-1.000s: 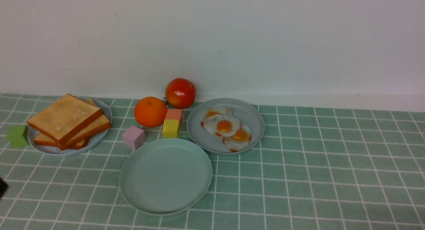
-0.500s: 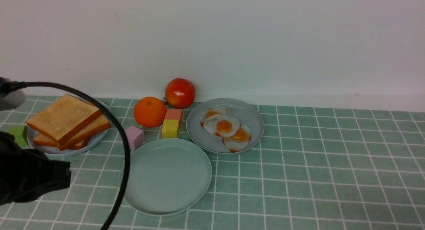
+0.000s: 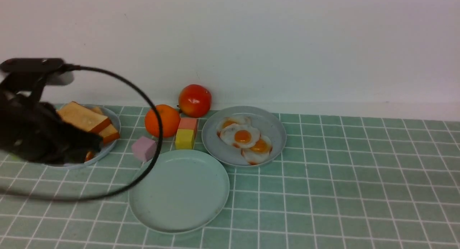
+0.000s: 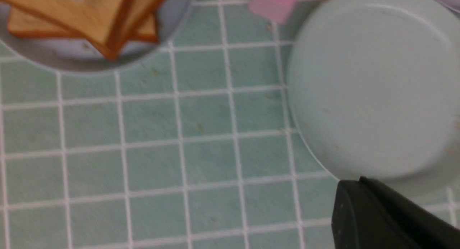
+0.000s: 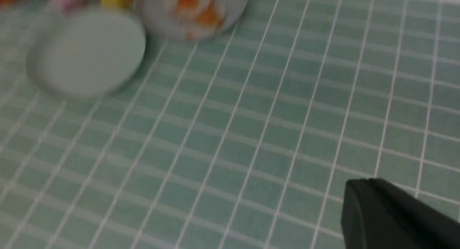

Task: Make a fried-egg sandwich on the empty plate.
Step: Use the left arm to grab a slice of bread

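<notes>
Wall (image 3: 287, 44): plain matte white, beyond the left gripper (image 3: 86, 144), spanning the whole far side.
Tabletop (image 3: 359, 177): green squares with thin white grid lines, beneath the gripper and spreading wide to its right.
Seam (image 3: 359, 110): pale strip where the wall meets the tabletop, farther back than the gripper.
Light: soft and even, with faint shadows.
</notes>
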